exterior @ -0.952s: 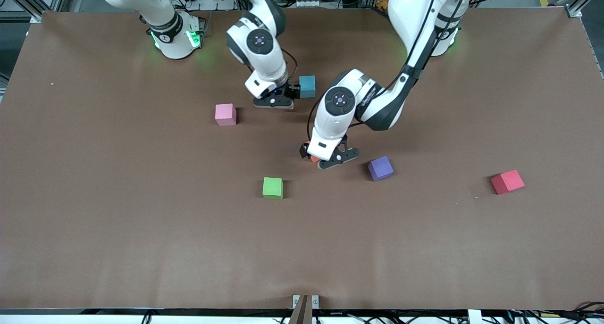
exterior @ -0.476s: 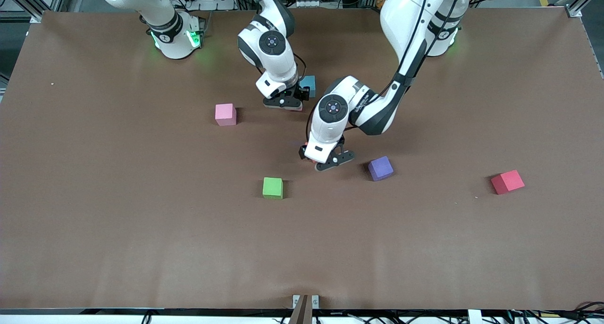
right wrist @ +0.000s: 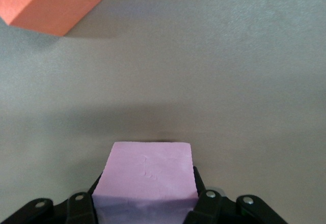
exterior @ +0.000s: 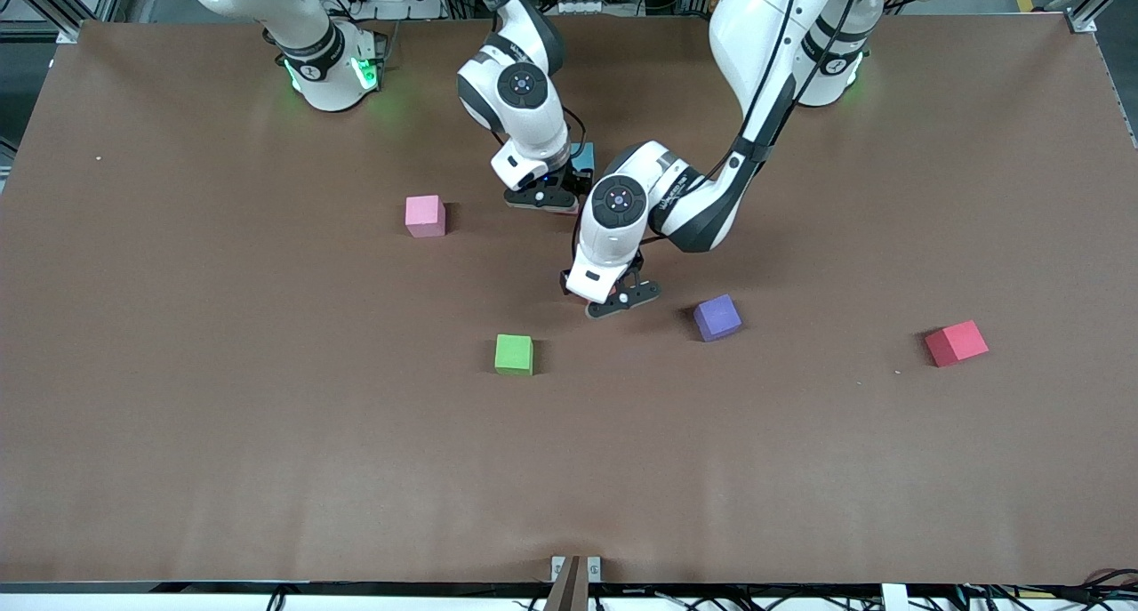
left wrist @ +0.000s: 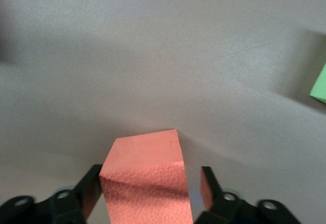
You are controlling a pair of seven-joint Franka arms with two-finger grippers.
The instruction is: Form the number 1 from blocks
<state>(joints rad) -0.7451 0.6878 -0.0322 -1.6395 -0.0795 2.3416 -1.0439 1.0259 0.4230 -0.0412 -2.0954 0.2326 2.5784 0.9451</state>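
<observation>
Nearest the front camera on the worktop [exterior: 267, 469] sit the green cube [exterior: 514, 354] and, toward the left arm's end, the red cube [exterior: 956, 342], well apart from each other. Slightly farther lies the purple block [exterior: 717, 317], and near it the left tool [exterior: 613, 298] is down at the worktop, its fingers [left wrist: 206, 183] either side of the orange block [left wrist: 145, 175] with a gap visible at one finger, so the tool stands open around the block, not clamped. Farther again, toward the right arm's end, the loose pink block [exterior: 425, 215] rests alone. The right tool [exterior: 544, 197] is closed on the second pink block [right wrist: 146, 178], just beside the light blue block [exterior: 584, 156], which the arm partly hides and which lies farthest from the camera
</observation>
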